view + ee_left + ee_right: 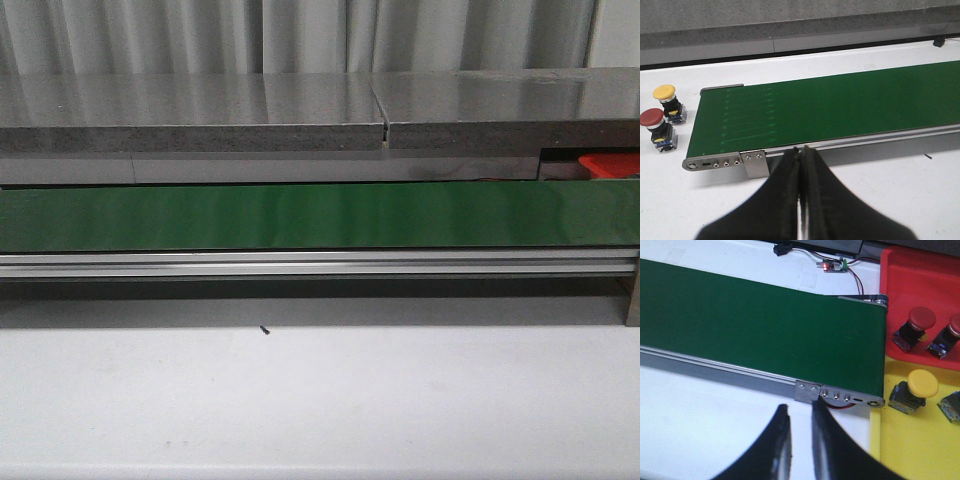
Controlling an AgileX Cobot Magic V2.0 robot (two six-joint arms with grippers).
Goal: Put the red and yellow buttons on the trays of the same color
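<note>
In the left wrist view a yellow button (665, 95) and a red button (652, 121) stand on the white table beside the end of the green belt (830, 110). My left gripper (801, 151) is shut and empty, in front of the belt's rail. In the right wrist view the red tray (925, 280) holds two red buttons (919, 320) (954, 329). The yellow tray (910, 450) beside it holds a yellow button (922, 383) and a second piece cut off by the frame's edge. My right gripper (800, 406) is open a little, empty, near the belt's other end.
The belt (300, 215) runs across the table on an aluminium frame (300, 265). A small circuit board with wires (832, 266) lies behind it. A grey ledge (300, 130) runs along the back. From the front, only a corner of the red tray (608, 163) shows.
</note>
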